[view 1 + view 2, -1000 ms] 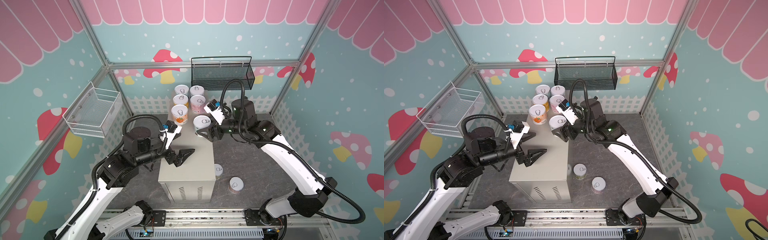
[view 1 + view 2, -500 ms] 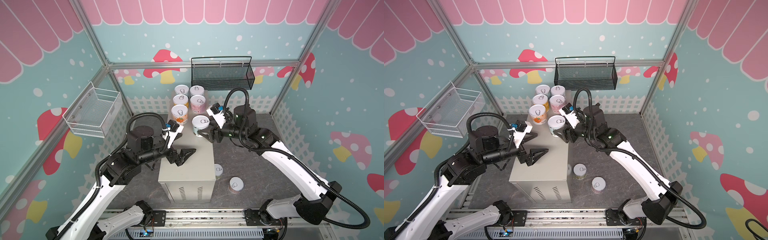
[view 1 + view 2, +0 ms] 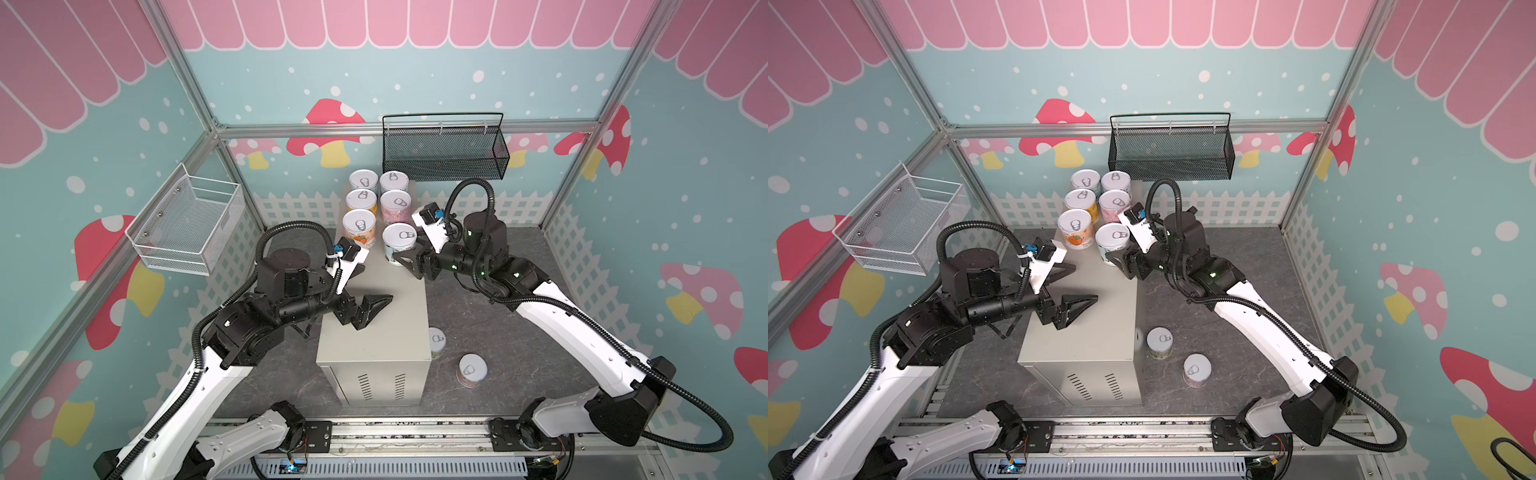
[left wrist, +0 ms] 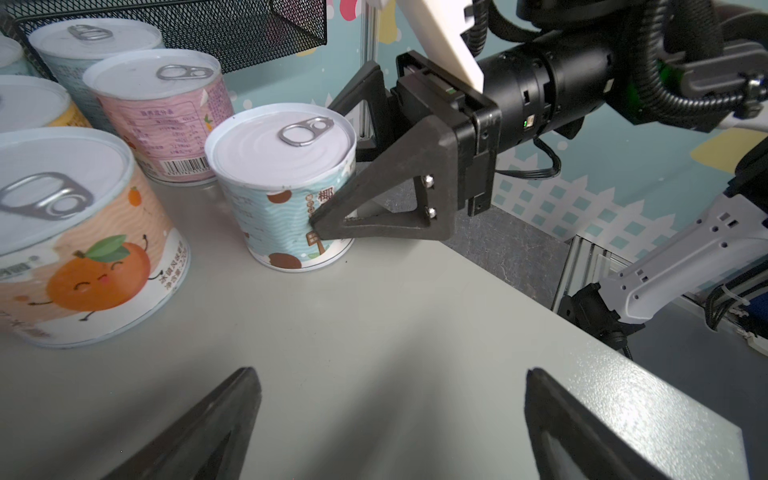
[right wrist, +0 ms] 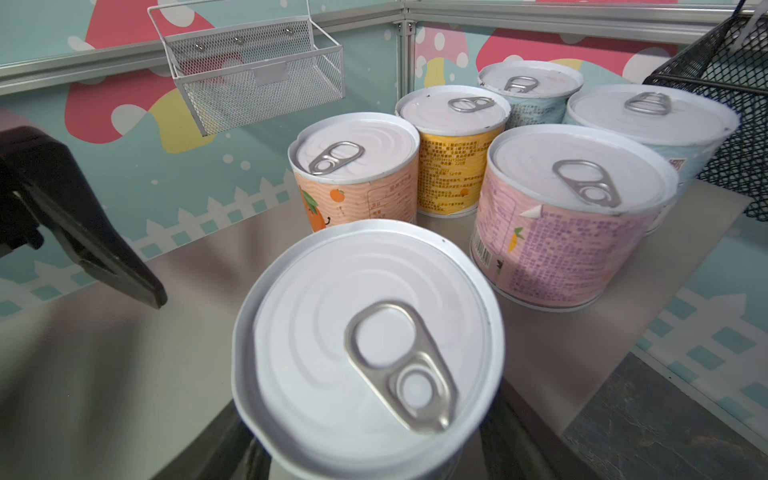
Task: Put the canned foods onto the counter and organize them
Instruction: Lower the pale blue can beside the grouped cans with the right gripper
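A blue can (image 3: 399, 239) (image 4: 282, 166) stands on the beige counter (image 3: 374, 332) near its right edge. My right gripper (image 3: 405, 251) (image 5: 370, 449) is shut on it, one finger (image 4: 395, 187) pressed against its side and the other behind it. Several more canned foods stand behind it in two rows, with the orange can (image 3: 359, 226) and the pink can (image 5: 573, 216) nearest. Two cans (image 3: 436, 340) (image 3: 472, 370) stand on the dark floor right of the counter. My left gripper (image 3: 376, 282) (image 4: 390, 374) hovers open over the counter's middle, holding nothing.
A black mesh basket (image 3: 444, 149) hangs on the back wall just above the rearmost cans. A white wire basket (image 3: 187, 224) hangs on the left wall. The counter's front half (image 3: 1096, 332) is bare under the left gripper.
My right gripper has closed on the blue can, which has moved slightly back on the counter, toward the pink can. The left arm has barely moved and stays open.
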Motion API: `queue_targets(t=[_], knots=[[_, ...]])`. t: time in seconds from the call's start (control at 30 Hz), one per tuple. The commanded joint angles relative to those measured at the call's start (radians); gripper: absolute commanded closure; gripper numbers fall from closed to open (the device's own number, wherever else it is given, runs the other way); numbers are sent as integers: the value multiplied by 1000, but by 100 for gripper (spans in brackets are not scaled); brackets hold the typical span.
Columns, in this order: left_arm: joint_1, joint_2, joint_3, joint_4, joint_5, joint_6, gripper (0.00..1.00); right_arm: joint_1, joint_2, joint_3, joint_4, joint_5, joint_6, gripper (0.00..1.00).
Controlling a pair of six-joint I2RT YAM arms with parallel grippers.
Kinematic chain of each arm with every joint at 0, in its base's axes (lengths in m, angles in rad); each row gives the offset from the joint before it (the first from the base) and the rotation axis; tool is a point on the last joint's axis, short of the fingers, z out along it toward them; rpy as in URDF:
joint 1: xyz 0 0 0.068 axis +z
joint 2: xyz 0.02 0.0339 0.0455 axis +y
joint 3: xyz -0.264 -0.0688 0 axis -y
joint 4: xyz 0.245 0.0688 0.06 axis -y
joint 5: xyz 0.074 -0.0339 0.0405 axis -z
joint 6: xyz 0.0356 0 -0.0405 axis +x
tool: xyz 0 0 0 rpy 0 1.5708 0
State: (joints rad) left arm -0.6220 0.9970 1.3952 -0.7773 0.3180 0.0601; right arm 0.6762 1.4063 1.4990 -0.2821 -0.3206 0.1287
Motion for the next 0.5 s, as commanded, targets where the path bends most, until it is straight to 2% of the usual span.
queue_targets(t=[0.0,0.47], knots=[[4,-6,18,-20,-14,13,1,3,23,6,20,38,3,27],[5,-21,2,-19,-35,33,1,3,79,38,30,99,-6,27]])
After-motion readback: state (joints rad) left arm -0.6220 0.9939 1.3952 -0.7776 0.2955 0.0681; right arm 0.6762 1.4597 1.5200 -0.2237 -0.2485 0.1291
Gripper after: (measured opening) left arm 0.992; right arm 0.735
